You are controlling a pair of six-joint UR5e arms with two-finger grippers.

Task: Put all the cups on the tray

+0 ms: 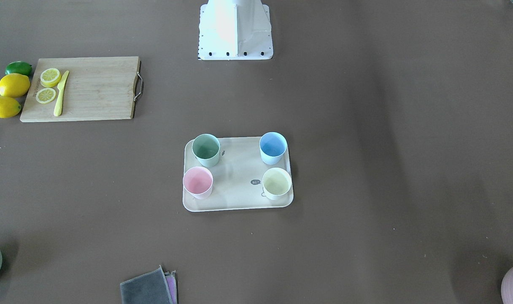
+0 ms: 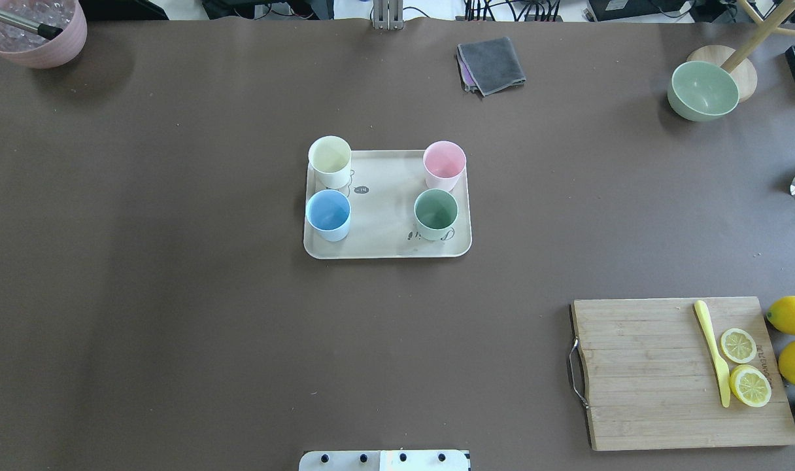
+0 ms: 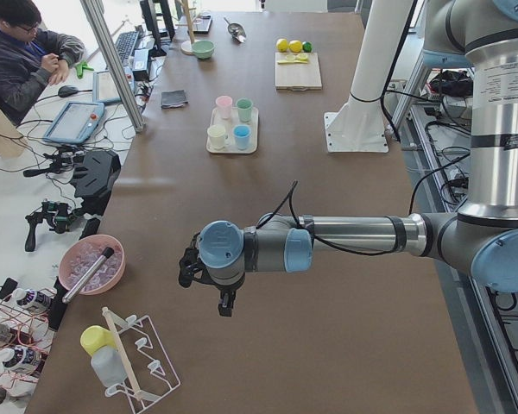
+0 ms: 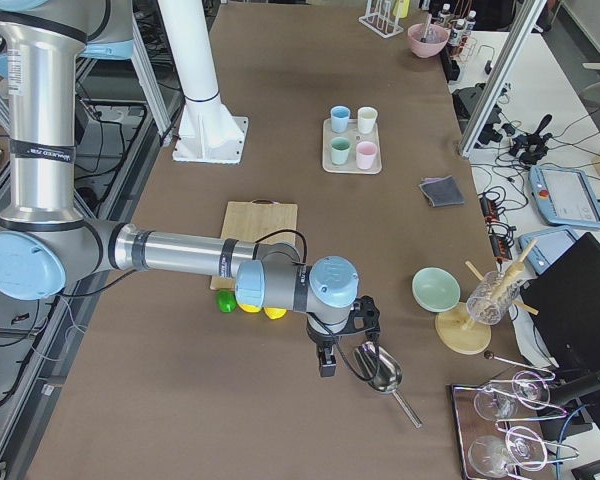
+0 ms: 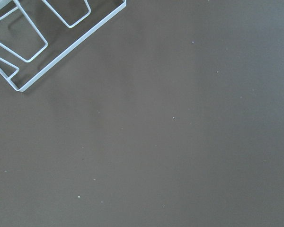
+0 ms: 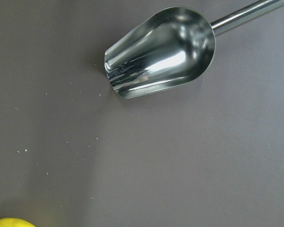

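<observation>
The cream tray [image 2: 384, 226] lies mid-table, also in the front view [image 1: 239, 200]. All four cups stand upright on it, one near each corner: pale green [image 2: 436, 212], pink [image 2: 444, 163], light blue [image 2: 328, 213], cream-yellow [image 2: 330, 160]. In the front view they are green [image 1: 206, 148], pink [image 1: 198, 181], blue [image 1: 273, 147], yellow [image 1: 276, 183]. My left gripper [image 3: 226, 307] hovers far off at the table's left end. My right gripper [image 4: 327, 364] hovers at the right end, above a metal scoop [image 6: 163, 49]. I cannot tell whether either is open or shut.
A wooden cutting board [image 2: 672, 373] with lemon slices and a yellow knife lies near right, lemons [image 2: 793, 315] beside it. A sage bowl [image 2: 703, 90], a grey cloth [image 2: 491, 64] and a mauve pot [image 2: 34, 33] sit along the far edge. A wire rack [image 5: 33, 38] lies under the left wrist.
</observation>
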